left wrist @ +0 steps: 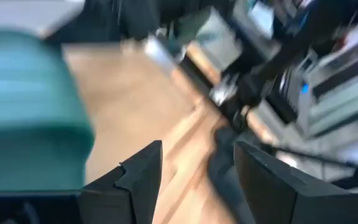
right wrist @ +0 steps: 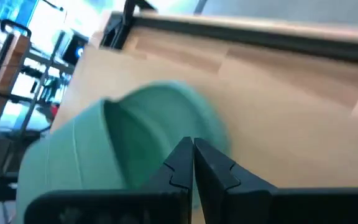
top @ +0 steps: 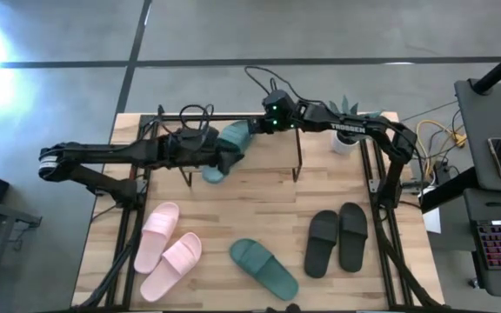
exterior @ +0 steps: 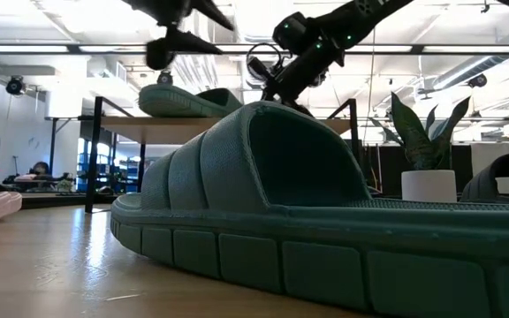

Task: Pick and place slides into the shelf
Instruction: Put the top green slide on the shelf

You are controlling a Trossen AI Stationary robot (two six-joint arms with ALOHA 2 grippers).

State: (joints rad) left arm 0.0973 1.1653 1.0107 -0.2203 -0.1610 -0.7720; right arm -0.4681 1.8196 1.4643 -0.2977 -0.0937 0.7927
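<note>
From above, we see one green slide lying on the shelf at the far edge of the table, near the shelf's left end. The left gripper reaches in from the left and sits at the slide's near end, while the right gripper comes in from the right and hangs just beside the slide's far end. On the table itself lie the pink pair near the front left corner, the second green slide at the front edge, and the black pair toward the front right.

From table height, the second green slide fills the foreground, and behind it we see the first green slide resting flat on the shelf's top board, both arms above it.

In the left wrist view, the left fingers stand apart with nothing between them; the green slide lies off to one side of them.

In the right wrist view, the right fingers are pressed together, empty, their tips just over the green slide on the wooden board.
</note>
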